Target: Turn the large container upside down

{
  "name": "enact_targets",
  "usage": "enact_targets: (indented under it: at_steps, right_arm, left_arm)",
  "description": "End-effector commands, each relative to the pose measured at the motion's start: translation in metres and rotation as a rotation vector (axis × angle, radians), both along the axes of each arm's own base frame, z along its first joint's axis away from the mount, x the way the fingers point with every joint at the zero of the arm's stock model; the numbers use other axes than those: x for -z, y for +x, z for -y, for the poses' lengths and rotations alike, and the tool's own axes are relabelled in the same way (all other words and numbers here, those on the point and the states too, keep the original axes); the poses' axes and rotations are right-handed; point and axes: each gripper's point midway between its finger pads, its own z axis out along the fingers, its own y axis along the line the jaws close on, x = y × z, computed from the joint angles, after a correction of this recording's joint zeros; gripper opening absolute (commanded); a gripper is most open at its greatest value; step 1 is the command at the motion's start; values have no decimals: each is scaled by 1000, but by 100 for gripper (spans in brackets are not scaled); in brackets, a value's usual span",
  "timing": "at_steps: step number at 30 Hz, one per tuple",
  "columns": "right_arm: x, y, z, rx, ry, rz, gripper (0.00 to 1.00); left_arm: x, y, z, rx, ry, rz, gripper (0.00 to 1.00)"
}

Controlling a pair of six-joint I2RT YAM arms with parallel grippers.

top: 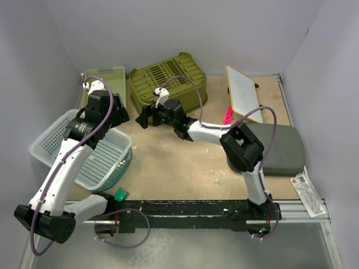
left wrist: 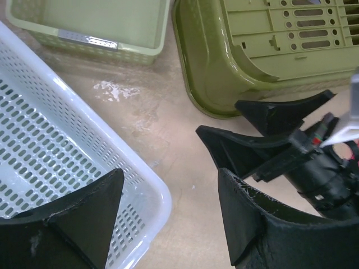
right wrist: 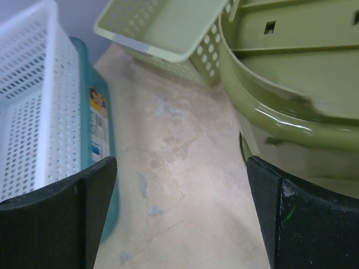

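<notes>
The large olive-green container (top: 168, 78) lies bottom-up at the back middle of the table, its slotted, ribbed underside facing up and its rim down. It also shows in the left wrist view (left wrist: 263, 50) and the right wrist view (right wrist: 291, 73). My left gripper (top: 122, 115) is open and empty, over bare table between the white basket and the container's near left corner (left wrist: 168, 213). My right gripper (top: 143, 116) is open and empty, just off the container's near left rim, not touching it (right wrist: 179, 213). Its fingers (left wrist: 247, 151) show in the left wrist view.
A white perforated basket (top: 84, 148) sits at the left on a teal tray (top: 124, 162). A small light-green basket (top: 109, 84) stands at the back left. A whiteboard (top: 242, 92), a pink item (top: 228, 115), a dark grey pad (top: 280, 147) and a packet (top: 307, 190) lie at the right.
</notes>
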Motion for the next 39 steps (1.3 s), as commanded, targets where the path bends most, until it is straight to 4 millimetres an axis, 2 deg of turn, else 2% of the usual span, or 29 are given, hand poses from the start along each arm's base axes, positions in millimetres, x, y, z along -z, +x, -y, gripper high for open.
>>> enact_targets:
  at_steps: [1, 5, 7, 12, 16, 19, 20, 24, 27, 29, 31, 34, 36, 39]
  right_arm:
    - [-54, -2, -6, -71, 110, 98, 100]
    - [-36, -20, 29, -17, 66, 91, 100]
    - [-19, -25, 42, 7, 19, 73, 100]
    - [5, -21, 62, 89, -65, 34, 100]
    - [1, -2, 51, 117, -71, 43, 100]
    - [9, 15, 33, 118, -65, 58, 100]
    - [6, 22, 26, 117, -55, 65, 100]
    - [-20, 38, -5, 70, 4, 74, 100]
    - [-54, 35, -5, 55, 32, 108, 100]
    - [-68, 24, 10, 57, 5, 126, 100]
    - [-75, 11, 34, 81, -39, 137, 100]
    - [-76, -2, 83, 176, -155, 155, 100]
    - [-84, 4, 120, 292, -224, 161, 100]
    - [-91, 27, 182, 479, -307, 68, 100]
  left_arm:
    - [-17, 7, -16, -69, 43, 62, 65]
    - [-14, 6, -23, -93, 69, 75, 65]
    - [-12, 8, -23, -89, 74, 77, 65]
    - [-5, 10, -18, -69, 60, 69, 65]
    - [-3, 8, -16, -63, 55, 54, 65]
    - [-4, 5, -19, -73, 60, 43, 65]
    - [-3, 4, -19, -76, 60, 37, 65]
    - [1, 3, -15, -66, 42, 19, 65]
    - [4, 9, -13, -76, 38, 3, 65]
    - [5, 15, -12, -90, 34, 0, 65]
    - [6, 24, -9, -100, 22, 4, 65]
    - [8, 43, 1, -114, -25, 23, 65]
    - [12, 59, 9, -127, -63, 30, 65]
    - [18, 83, 18, -157, -115, 39, 65]
